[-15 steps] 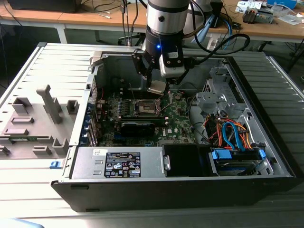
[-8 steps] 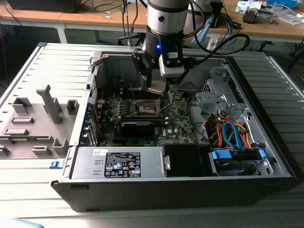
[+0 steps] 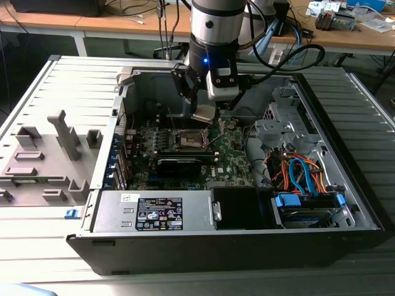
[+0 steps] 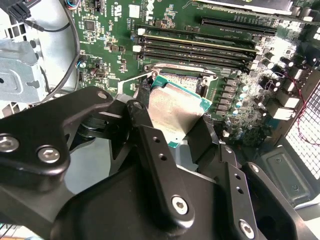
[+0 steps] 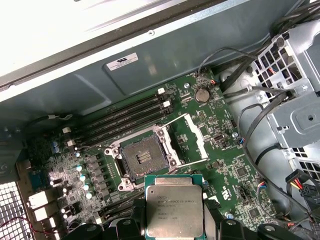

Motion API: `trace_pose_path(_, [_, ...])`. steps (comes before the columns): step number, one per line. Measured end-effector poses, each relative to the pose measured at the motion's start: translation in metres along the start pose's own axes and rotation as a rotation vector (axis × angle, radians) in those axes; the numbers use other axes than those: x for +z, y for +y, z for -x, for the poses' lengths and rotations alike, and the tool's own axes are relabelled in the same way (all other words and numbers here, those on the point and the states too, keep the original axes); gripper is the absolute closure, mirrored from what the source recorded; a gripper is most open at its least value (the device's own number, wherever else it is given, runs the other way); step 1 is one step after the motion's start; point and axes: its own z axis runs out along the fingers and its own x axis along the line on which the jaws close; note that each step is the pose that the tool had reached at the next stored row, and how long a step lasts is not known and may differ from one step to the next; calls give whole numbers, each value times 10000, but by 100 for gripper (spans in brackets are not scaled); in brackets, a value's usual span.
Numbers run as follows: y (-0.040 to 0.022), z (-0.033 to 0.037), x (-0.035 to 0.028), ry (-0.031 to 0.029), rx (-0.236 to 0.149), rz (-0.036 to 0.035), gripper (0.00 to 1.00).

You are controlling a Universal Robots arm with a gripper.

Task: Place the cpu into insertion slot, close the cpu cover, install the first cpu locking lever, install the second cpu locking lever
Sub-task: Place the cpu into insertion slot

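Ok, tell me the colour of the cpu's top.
Silvery-grey metal, edged in green; the cpu shows best in the first wrist view.

Insertion slot (image 4: 186,75) largely in plain view

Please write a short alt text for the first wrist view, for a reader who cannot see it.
The gripper holds the cpu, silvery top showing, above a green motherboard. Close by, the insertion slot is empty, with the cpu cover swung open beside it.

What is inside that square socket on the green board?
Nothing: the insertion slot lies bare, dark centre exposed. The cpu, clamped in the pincer, covers one corner of its rim.
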Motion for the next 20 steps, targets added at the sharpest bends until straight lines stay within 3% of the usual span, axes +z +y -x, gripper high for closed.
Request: trace_pose_path(20, [0, 0, 1, -14, 179, 3, 45])
